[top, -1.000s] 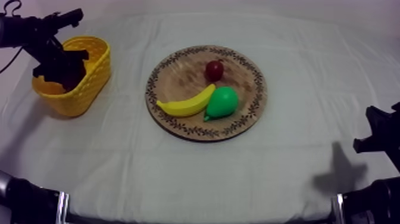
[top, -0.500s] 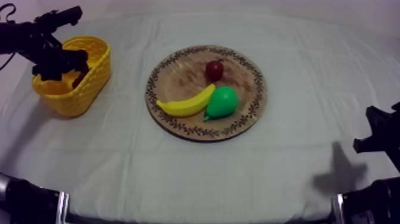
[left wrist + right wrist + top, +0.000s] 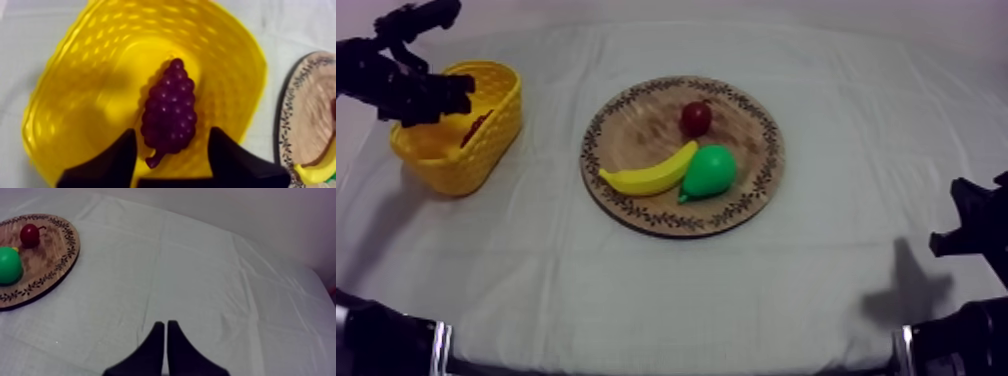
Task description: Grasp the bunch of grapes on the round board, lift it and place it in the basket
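**Bunch of grapes (image 3: 169, 112) laid in the yellow basket (image 3: 240, 60), left pincer (image 3: 172, 131) released above it.**

Nearest, the right pincer (image 3: 165, 324) is seen clenched on nothing, its fingers pressed into a narrow wedge over the cloth-covered worktop (image 3: 636, 290). Farther in, a banana (image 3: 651, 172), a pear (image 3: 711, 170) and a small red fruit (image 3: 696, 118) are carried on the round wooden board (image 3: 646, 125). Beyond, at the worktop's left side, the grapes are found on the basket's floor, between the parted fingers and untouched by them.
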Controlling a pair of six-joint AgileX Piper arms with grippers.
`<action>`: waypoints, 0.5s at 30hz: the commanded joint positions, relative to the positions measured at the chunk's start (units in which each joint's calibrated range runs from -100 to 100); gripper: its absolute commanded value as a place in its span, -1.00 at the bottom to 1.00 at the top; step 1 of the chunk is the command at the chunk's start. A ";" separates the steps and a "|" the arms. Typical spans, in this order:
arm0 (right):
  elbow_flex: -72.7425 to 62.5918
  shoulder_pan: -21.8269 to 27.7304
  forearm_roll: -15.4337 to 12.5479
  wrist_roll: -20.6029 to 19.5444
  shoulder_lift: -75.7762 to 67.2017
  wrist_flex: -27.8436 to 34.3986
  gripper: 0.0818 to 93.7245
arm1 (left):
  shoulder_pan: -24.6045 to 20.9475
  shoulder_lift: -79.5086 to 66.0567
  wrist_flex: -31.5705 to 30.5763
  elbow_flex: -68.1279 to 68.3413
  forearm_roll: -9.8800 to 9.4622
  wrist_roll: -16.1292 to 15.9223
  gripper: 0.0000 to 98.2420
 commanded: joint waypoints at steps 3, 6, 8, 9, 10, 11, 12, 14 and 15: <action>-0.01 -0.02 0.00 0.01 0.02 0.04 -0.99 | 0.32 -5.98 1.24 0.81 -0.02 -0.15 -0.32; -0.01 -0.02 0.00 -0.02 0.02 0.04 -0.99 | 0.52 -9.46 1.55 2.29 -0.02 -0.20 -0.40; -0.01 -0.02 0.00 -0.03 0.02 0.04 -0.99 | 0.57 -11.84 1.44 3.57 -0.04 -0.27 -0.46; -0.01 -0.02 0.00 -0.03 0.02 0.04 -0.99 | 0.56 -13.02 1.31 4.27 -0.05 -0.42 -0.50; -0.01 -0.02 0.00 -0.04 0.02 0.04 -0.99 | 0.56 -14.20 1.07 5.07 -0.05 -0.64 -0.56; -0.01 -0.02 0.00 -0.04 0.02 0.04 -0.99 | 0.56 -15.41 0.66 5.99 -0.06 -0.94 -0.62; -0.01 -0.02 0.00 -0.04 0.02 0.04 -0.99 | 0.55 -16.65 0.05 7.11 -0.06 -1.35 -0.71; -0.01 -0.02 0.00 -0.04 0.02 0.04 -0.99 | 0.55 -19.34 -1.67 9.85 -0.07 -2.20 -0.86; -0.01 -0.02 0.00 -0.04 0.02 0.04 -0.99 | 0.55 -20.77 -2.69 11.45 -0.07 -2.49 -0.90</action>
